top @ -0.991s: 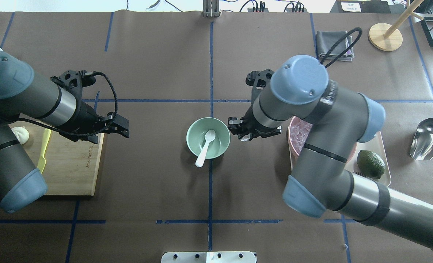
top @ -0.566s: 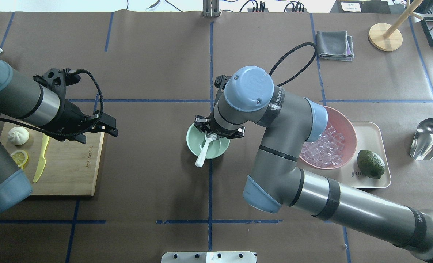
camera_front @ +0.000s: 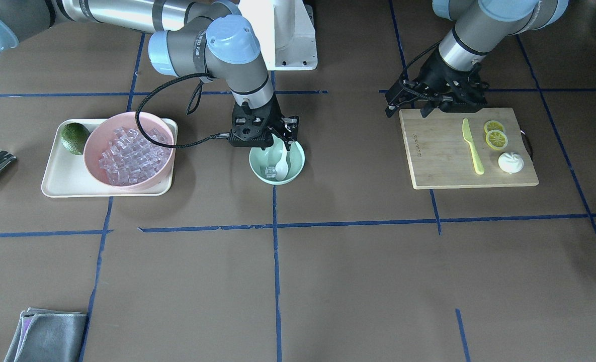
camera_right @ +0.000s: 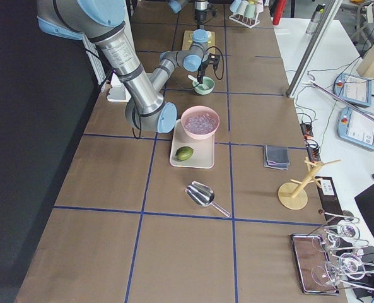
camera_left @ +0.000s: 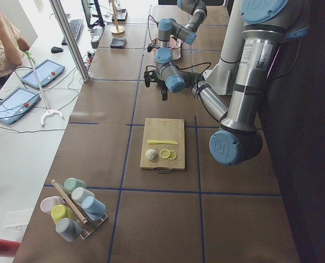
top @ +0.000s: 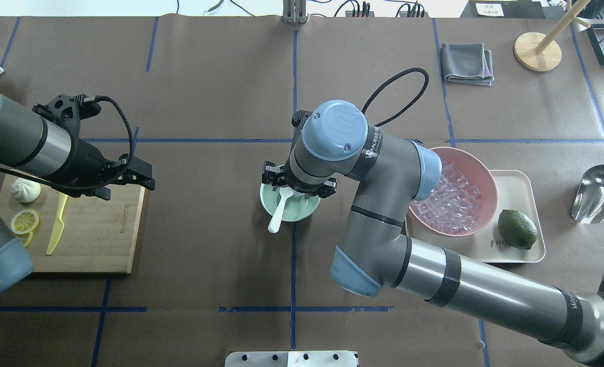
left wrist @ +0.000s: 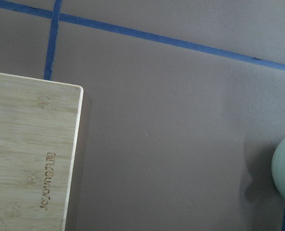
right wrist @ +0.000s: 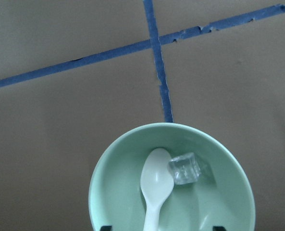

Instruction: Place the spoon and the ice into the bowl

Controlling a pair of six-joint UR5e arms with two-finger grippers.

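Note:
The mint-green bowl (top: 302, 210) stands at the table's middle. The white spoon (top: 276, 218) lies in it, scoop inside and handle sticking out over the rim. In the right wrist view one clear ice cube (right wrist: 184, 169) lies beside the spoon (right wrist: 155, 185) in the bowl (right wrist: 229, 202). It also shows in the front view (camera_front: 270, 174). My right gripper (top: 297, 189) hangs just above the bowl, open and empty, its fingertips (right wrist: 218, 227) far apart. My left gripper (top: 126, 187) is open and empty over the cutting board's corner.
A pink bowl (top: 480, 176) full of ice cubes sits on a cream tray (top: 516, 255) with an avocado (top: 517, 229). The cutting board (top: 103, 229) holds a yellow knife (top: 57, 227), lemon slices and a bun. A metal scoop (top: 600, 191) and grey cloth (top: 466, 62) lie far right.
My right arm swung left from the pink bowl to over the mint bowl, and an ice cube now lies there. My left arm drew back to the left.

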